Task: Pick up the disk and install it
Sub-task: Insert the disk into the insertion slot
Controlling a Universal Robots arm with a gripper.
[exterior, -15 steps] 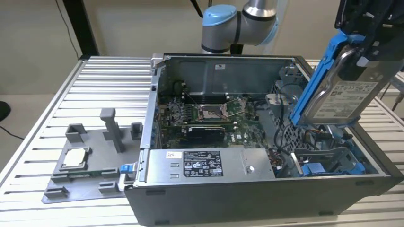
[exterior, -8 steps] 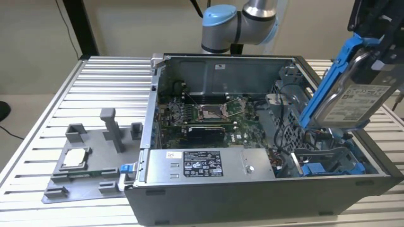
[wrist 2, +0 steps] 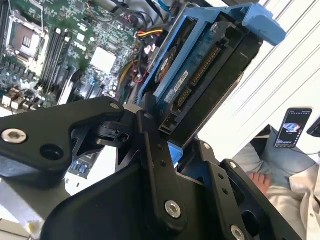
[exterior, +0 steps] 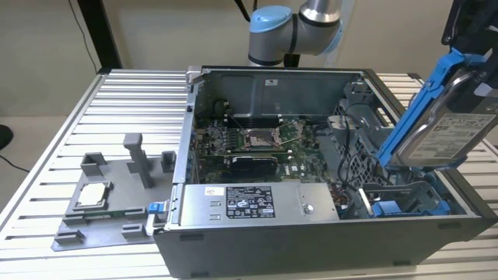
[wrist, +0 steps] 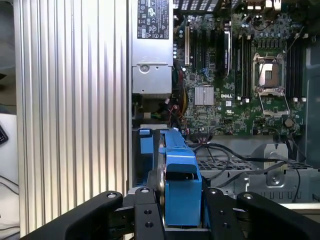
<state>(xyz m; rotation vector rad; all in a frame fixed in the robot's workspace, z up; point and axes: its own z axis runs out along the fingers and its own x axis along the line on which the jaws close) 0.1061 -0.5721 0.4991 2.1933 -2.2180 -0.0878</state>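
Shut tight on the disk (exterior: 447, 116): gripper (wrist: 178, 205) with one black finger on each side of the blue frame, no gap left, clear in both wrist views. Held up in the air and tilted, over the open computer case (exterior: 311, 239), at the exterior view's right. Just above a blue slot (exterior: 409, 208) at that end of the case. Not yet inside.

Flat and silver-grey, with a white sticker full of small print on its face. Framed all round in bright blue plastic. At one end, a row of small pins, seen in the second wrist view.

Inside the case, a green board (exterior: 257, 140) and a grey box (exterior: 249, 201) with a black-and-white sticker. Case set on a worktop (exterior: 125, 105) made of long silver ribs. Beside the case, at the exterior view's left, a grey tray (exterior: 121, 201) with a small square silver chip (exterior: 92, 194) on it. Behind, a plain pale wall (exterior: 163, 35) and the grey-and-blue arm (exterior: 295, 26). Past the worktop's edge in the second wrist view, a person's bare foot and a phone (wrist 2: 293, 127).
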